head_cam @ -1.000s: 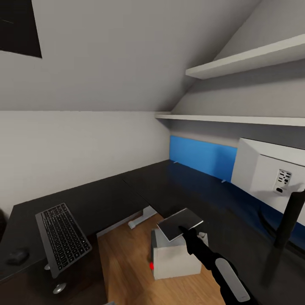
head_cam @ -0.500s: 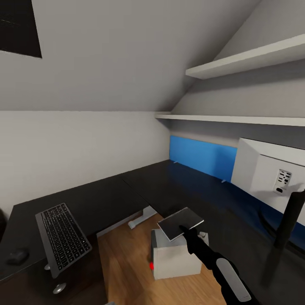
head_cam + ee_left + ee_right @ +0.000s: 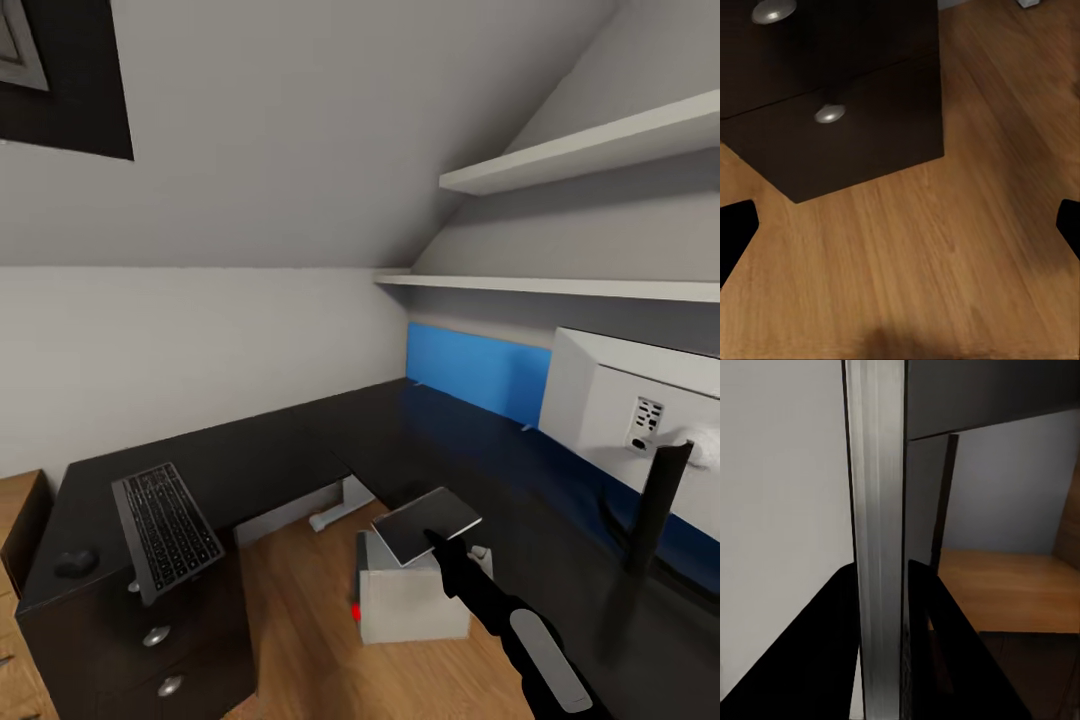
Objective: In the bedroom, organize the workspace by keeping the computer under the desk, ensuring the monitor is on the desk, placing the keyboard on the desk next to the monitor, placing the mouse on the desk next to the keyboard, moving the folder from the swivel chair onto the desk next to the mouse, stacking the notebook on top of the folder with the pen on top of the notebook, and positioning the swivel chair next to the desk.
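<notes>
My right gripper (image 3: pixel 437 545) is shut on the small dark notebook (image 3: pixel 425 524), holding it flat just above the pale grey computer (image 3: pixel 410 600), which stands on the floor in the black L-shaped desk's (image 3: pixel 300 440) inner corner. In the right wrist view the notebook (image 3: pixel 879 547) shows edge-on between the fingers. The keyboard (image 3: pixel 165 515) lies on the desk's left end and overhangs its front edge. The mouse (image 3: pixel 75 562) sits to its left. The monitor (image 3: pixel 620 410) shows its white back at the right. My left gripper (image 3: pixel 900 232) hangs open over the floor by the desk drawers (image 3: pixel 832 112).
A blue wall panel (image 3: pixel 475 370) runs behind the desk. Two white shelves (image 3: pixel 560 160) hang above it under the sloped ceiling. The monitor's black stand (image 3: pixel 648 510) rises near my right arm. A light wood drawer unit (image 3: pixel 15 500) stands left of the desk.
The head camera has shifted, bringing the desk's left end and its drawers into view. The right gripper still holds the notebook in the same place over the computer.
</notes>
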Available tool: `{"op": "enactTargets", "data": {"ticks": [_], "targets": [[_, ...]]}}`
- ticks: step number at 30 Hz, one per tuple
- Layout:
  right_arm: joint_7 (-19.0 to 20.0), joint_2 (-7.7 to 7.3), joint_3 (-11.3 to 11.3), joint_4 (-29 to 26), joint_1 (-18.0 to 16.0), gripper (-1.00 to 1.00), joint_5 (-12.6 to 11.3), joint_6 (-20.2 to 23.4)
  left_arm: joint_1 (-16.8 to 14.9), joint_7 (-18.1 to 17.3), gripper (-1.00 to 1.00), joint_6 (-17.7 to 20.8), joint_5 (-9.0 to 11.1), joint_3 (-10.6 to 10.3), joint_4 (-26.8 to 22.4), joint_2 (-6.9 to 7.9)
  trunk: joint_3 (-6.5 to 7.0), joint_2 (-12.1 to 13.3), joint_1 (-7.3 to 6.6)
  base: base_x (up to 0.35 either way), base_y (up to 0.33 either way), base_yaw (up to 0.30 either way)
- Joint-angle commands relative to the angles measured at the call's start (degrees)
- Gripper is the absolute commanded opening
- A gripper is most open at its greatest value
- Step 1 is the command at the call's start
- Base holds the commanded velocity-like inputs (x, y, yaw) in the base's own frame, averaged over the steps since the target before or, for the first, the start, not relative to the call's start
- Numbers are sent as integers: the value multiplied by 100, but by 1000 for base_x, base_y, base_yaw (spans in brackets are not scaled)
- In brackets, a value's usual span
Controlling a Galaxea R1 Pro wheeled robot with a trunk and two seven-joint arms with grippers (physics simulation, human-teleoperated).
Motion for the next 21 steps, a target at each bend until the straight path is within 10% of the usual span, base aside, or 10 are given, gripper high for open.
{"op": "enactTargets", "data": {"ticks": [1, 21], "targets": [[33, -5, 9, 1, -2, -100, -33, 8, -3, 17, 100, -47, 61, -17, 8, 4, 2, -3, -3, -258, -219, 142], [318, -14, 12, -8, -1, -100, 10, -19, -3, 9, 100, -62, 43, -27, 258, 0, 45, -3, -3, -122, -97, 196]]}}
